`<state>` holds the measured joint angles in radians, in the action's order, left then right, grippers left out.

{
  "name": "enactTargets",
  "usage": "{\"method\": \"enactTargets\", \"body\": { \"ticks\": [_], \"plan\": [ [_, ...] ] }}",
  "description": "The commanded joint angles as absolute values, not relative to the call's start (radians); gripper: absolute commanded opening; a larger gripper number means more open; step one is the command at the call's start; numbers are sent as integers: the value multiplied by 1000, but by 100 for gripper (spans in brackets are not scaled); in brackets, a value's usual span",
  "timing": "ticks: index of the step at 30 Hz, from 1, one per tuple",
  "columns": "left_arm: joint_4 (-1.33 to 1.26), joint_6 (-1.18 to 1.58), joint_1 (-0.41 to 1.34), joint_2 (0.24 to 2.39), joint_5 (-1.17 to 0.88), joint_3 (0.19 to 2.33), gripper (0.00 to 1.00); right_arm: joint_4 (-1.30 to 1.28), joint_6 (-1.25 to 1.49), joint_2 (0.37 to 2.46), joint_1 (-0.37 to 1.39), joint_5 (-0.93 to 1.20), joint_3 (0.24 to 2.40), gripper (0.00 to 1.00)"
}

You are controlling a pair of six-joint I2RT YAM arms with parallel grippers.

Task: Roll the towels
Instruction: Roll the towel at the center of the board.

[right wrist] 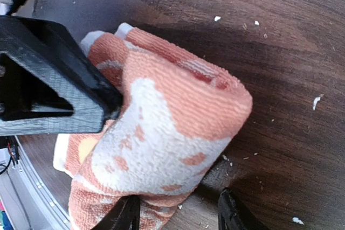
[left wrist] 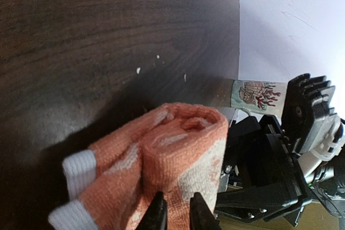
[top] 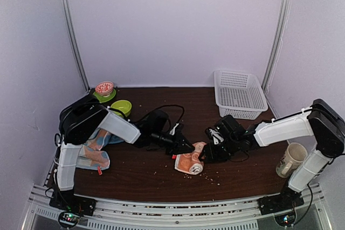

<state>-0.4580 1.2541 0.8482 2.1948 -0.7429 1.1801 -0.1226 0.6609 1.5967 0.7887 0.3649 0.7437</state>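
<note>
The orange towel (top: 190,164) with white print lies rolled up near the table's front middle. In the left wrist view the roll (left wrist: 178,149) shows its coiled end, with white hem corners sticking out on the left. My left gripper (top: 186,148) (left wrist: 177,208) stands nearly shut on the roll's back end, with cloth in the narrow gap between its fingers. My right gripper (top: 207,154) (right wrist: 180,214) is open at the roll's (right wrist: 172,127) other side, one finger at the cloth's edge and the other over bare table. The light-blue towel (top: 96,149) lies crumpled at the far left, partly hidden by the left arm.
A white basket (top: 239,94) stands at the back right. A printed mug (top: 291,159) (left wrist: 257,94) stands by the right arm's base. Two green bowls (top: 121,106) sit at the back left, one holding a pink dish (top: 104,87). Crumbs dot the dark wooden table (top: 161,179).
</note>
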Motion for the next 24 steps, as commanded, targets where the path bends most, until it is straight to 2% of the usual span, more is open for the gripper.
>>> {"method": "enactTargets", "body": {
  "ticks": [1, 11, 15, 24],
  "plan": [
    [-392, 1178, 836, 2097, -739, 1151, 17, -220, 615, 1629, 822, 262, 788, 50],
    [-149, 1015, 836, 2024, -685, 1191, 18, -243, 598, 1650, 831, 226, 815, 50],
    [18, 897, 835, 1961, -529, 1150, 17, -258, 591, 1650, 833, 215, 826, 50],
    [68, 835, 843, 2019, -510, 1172, 15, -290, 592, 1667, 836, 203, 882, 50]
  ]
}}
